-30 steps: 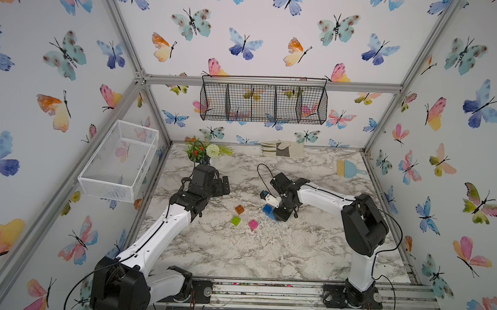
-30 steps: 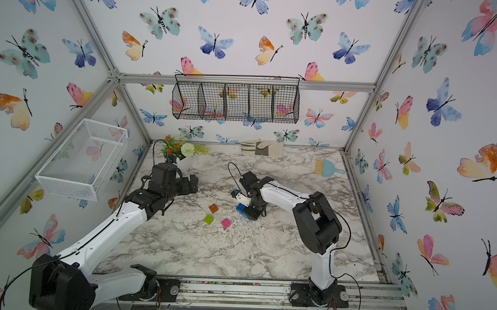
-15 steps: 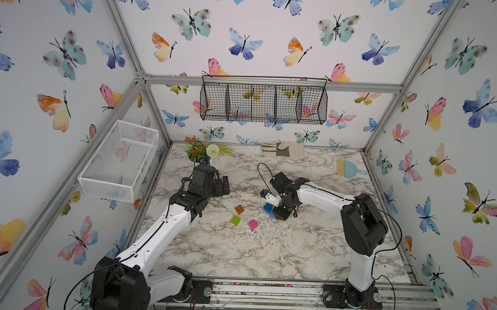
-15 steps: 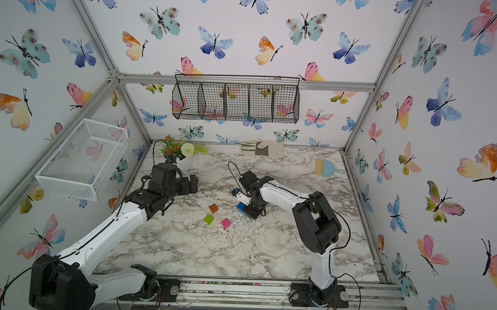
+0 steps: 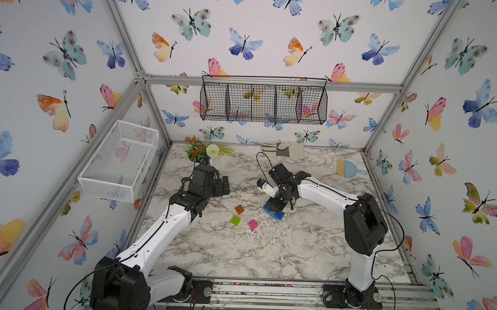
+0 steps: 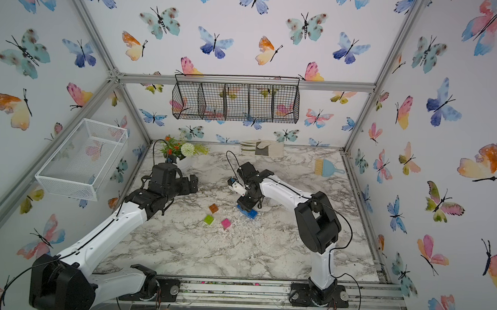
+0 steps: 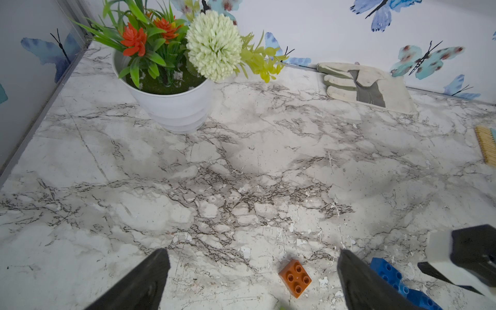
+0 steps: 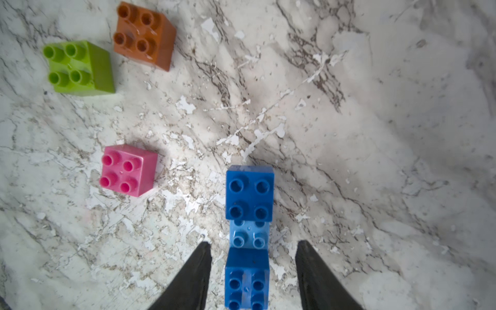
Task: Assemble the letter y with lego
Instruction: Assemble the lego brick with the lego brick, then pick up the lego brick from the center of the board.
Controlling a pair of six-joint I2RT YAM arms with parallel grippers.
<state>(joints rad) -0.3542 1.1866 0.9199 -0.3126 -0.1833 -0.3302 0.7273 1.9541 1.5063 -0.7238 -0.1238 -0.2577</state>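
In both top views your right hand (image 5: 274, 203) (image 6: 247, 202) hangs right over the blue piece (image 5: 275, 215) (image 6: 249, 214). This piece is a light blue plastic bar with a dark blue square studded brick on each end, lying on the marble counter (image 5: 266, 248). You cannot tell here whether the fingers touch it. The orange square brick (image 5: 239, 209), the lime green square brick (image 5: 235, 220) and the pink square brick (image 5: 253, 225) lie loose near the blue piece, on its left-arm side. None of them touches it. Your left hand (image 5: 223, 186) hovers well apart from the blue piece, beyond the orange square brick.

The left wrist view adds what those miss. The left hand (image 7: 252, 253) has its fingers wide apart and grips nothing. One end of the blue piece (image 7: 386, 272) peeks out from behind a finger.

The right wrist view settles the other question. The right hand (image 8: 254, 243) has its fingers apart, straddling the nearer dark blue brick (image 8: 247, 279) of the blue piece. Bare counter shows in the gap on each side.
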